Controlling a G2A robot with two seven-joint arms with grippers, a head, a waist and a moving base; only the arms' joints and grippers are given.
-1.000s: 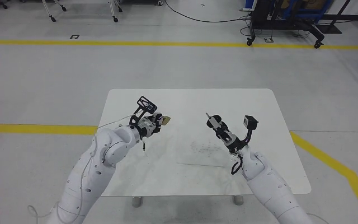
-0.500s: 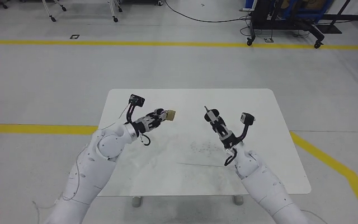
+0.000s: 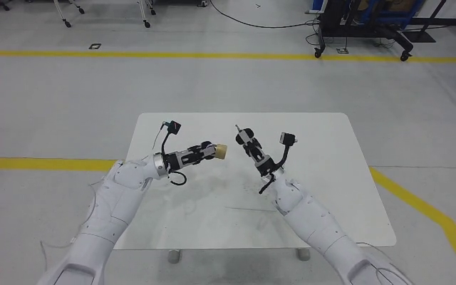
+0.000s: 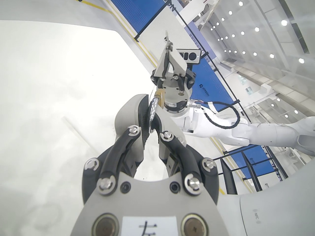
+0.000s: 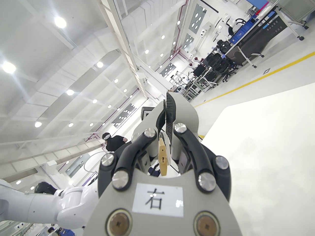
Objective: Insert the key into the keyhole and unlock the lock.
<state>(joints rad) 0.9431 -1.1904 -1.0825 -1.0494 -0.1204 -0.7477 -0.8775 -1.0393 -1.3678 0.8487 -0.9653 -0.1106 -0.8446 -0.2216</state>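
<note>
My left gripper (image 3: 211, 151) is shut on a brass padlock (image 3: 221, 150), held above the white table (image 3: 328, 149) with the lock pointing toward the other arm. In the left wrist view only a sliver of the padlock (image 4: 160, 98) shows past the left gripper (image 4: 153, 110). My right gripper (image 3: 243, 136) is shut on a thin metal key (image 3: 237, 130), whose blade (image 4: 167, 39) sticks out beyond the pads. The key tip sits a short way from the lock, apart from it. In the right wrist view the padlock's keyhole face (image 5: 162, 158) shows behind the right gripper (image 5: 166, 104).
The table's edge (image 3: 242, 114) lies just beyond both grippers. Yellow floor lines (image 3: 214, 55) run past the table, and carts (image 3: 363, 28) stand far off. Nothing else lies on the tabletop near the arms.
The right gripper has carried the key left toward the lock. The left arm has stretched out, turning the lock to face the key. The gap between them has shrunk.
</note>
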